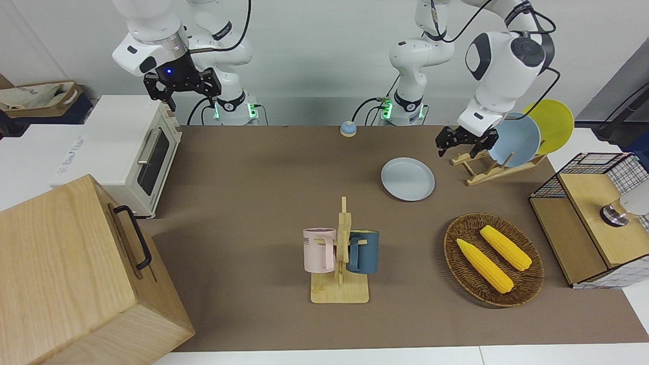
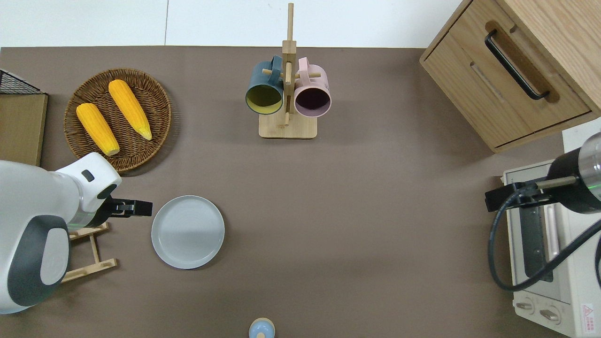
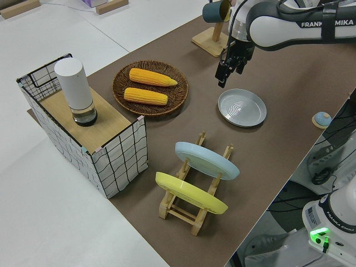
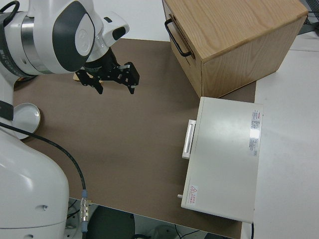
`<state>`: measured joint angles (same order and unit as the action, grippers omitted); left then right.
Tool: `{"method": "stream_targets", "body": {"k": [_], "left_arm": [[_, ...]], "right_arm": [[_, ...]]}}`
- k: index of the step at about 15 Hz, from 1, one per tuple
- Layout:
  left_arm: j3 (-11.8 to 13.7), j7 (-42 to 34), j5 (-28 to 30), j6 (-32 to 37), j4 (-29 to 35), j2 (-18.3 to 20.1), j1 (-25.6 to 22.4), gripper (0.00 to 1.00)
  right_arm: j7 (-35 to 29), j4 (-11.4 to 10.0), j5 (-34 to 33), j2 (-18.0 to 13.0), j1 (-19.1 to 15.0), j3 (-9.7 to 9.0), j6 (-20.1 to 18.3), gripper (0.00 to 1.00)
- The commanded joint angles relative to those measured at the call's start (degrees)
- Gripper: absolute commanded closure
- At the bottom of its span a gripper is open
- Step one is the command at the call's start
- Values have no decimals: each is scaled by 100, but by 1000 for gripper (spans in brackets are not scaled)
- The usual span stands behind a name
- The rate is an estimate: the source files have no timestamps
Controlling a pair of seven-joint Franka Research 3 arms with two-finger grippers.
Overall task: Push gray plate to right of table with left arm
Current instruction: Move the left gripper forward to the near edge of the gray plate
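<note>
The gray plate [image 1: 408, 178] [image 2: 188, 232] [image 3: 242, 107] lies flat on the brown table [image 1: 263, 203], about midway between the mug rack and the robots' edge. My left gripper [image 1: 464, 147] [image 2: 136, 208] [image 3: 224, 77] hangs well above the table, to the side of the plate, toward the left arm's end of the table, apart from it. Its fingers look spread, with nothing between them. The right arm is parked, and its gripper [image 1: 182, 91] [image 4: 114, 85] is open and empty.
A dish rack [image 1: 487, 170] with a bluer plate [image 1: 517, 142] and a yellow plate [image 1: 555, 121] stands beside the left gripper. A wicker basket [image 2: 155, 89] holds two corn cobs. Also here: mug rack [image 2: 287, 126], toaster oven [image 1: 127, 152], wooden cabinet [image 1: 66, 274], wire crate [image 1: 593, 233].
</note>
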<state>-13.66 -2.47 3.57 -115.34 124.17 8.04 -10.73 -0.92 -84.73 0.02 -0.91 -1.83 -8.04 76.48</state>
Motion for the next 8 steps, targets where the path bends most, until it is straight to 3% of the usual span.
{"method": "stream_targets", "body": {"k": [1,8], "left_arm": [[38,72,-49,-410,502,277,54,2],[30,19,-49,-1638,1442,137,54,2]], "right_arm": [[-66,53,25,-14,-116,-92,-89,17],[-75,53,25,-14,-115,-92,-89,17]]}}
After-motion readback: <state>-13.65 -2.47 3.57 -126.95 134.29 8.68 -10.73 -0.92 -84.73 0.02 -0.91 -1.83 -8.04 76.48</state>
